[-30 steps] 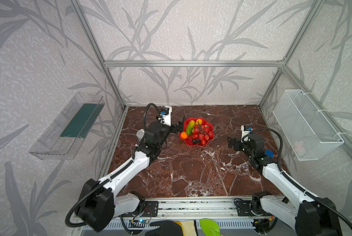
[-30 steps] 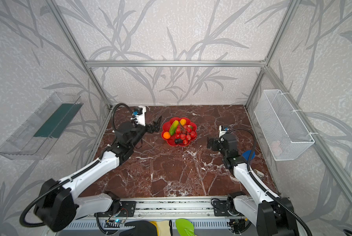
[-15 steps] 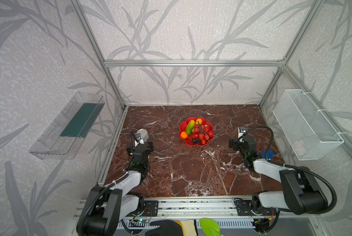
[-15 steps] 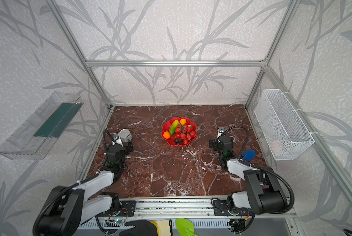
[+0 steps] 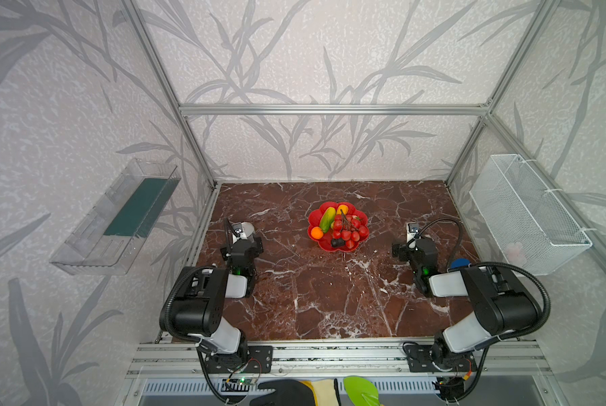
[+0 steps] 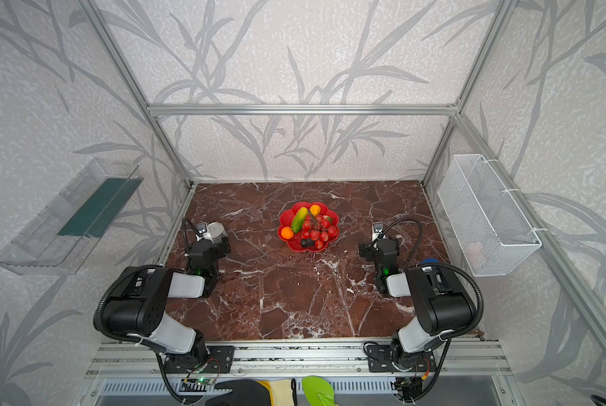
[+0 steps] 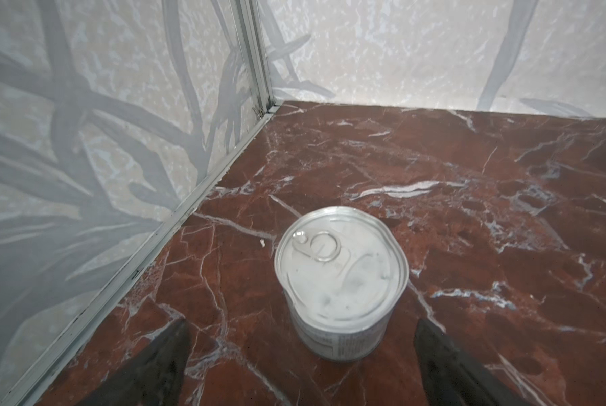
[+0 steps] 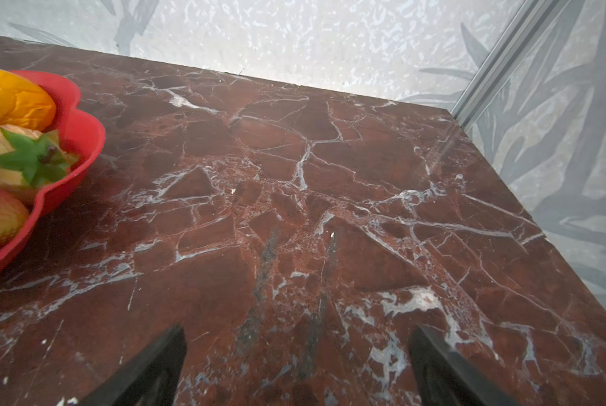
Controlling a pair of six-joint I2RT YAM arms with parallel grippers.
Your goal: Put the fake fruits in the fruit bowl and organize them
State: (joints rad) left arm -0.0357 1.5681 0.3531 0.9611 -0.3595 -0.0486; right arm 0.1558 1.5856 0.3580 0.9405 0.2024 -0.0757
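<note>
Fake fruits [image 5: 340, 226] fill the red flower-shaped fruit bowl [image 5: 315, 215], which sits on the marble tabletop [image 5: 294, 298] a little toward 12 o'clock from its centre. Inside the bowl, the orange ball [image 5: 317, 232] lies at 8 o'clock, the green-yellow oblong [image 5: 327, 219] at 11, the yellow-orange oblong [image 5: 342, 210] at 12, the bunch of red balls [image 5: 349, 230] from centre to 3, and the dark lump [image 5: 337, 242] at 6. Left gripper [image 7: 300, 328], at the bowl's 9 o'clock, has its jaws spread wide. A silver tin can [image 7: 340, 270] stands upright between and just ahead of its fingertips, touching neither. Right gripper [image 8: 298, 330], at 4 o'clock, is spread wide over the marble and empty.
</note>
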